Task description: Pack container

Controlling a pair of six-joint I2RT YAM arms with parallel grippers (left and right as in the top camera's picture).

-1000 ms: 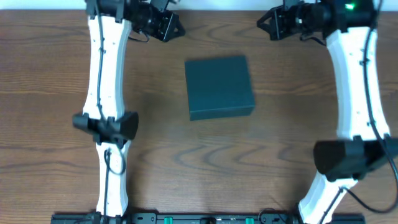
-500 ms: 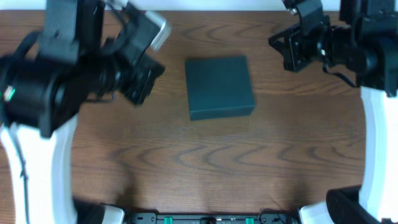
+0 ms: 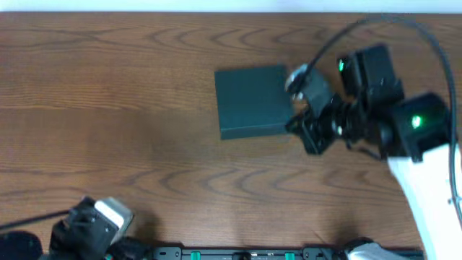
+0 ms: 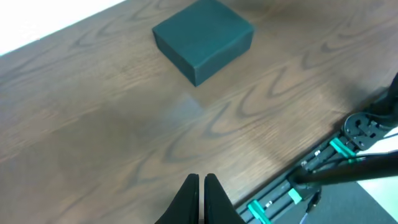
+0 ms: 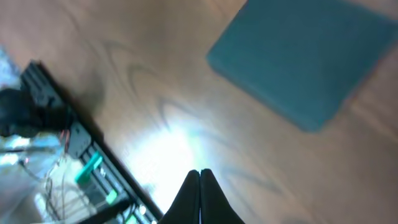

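The container point(image 3: 254, 100) is a dark green-black box with its lid closed, lying on the wooden table at centre. It also shows in the left wrist view point(image 4: 203, 39) and, blurred, in the right wrist view point(image 5: 305, 57). My right gripper point(image 3: 312, 136) is shut and empty, high over the table just right of the container; its fingers point(image 5: 199, 176) are pressed together. My left gripper point(image 3: 90, 230) is at the front left edge, far from the container; its fingers point(image 4: 201, 182) are shut with nothing between them.
A black rail with green clips point(image 3: 238, 253) runs along the table's front edge; it also shows in the left wrist view point(image 4: 323, 163) and the right wrist view point(image 5: 81, 162). A white wall strip point(image 3: 231, 6) borders the back.
Both arms swung fast from the back of the table. The left gripper went to the front left corner. The right gripper came down beside the container's right side. The container has not moved.
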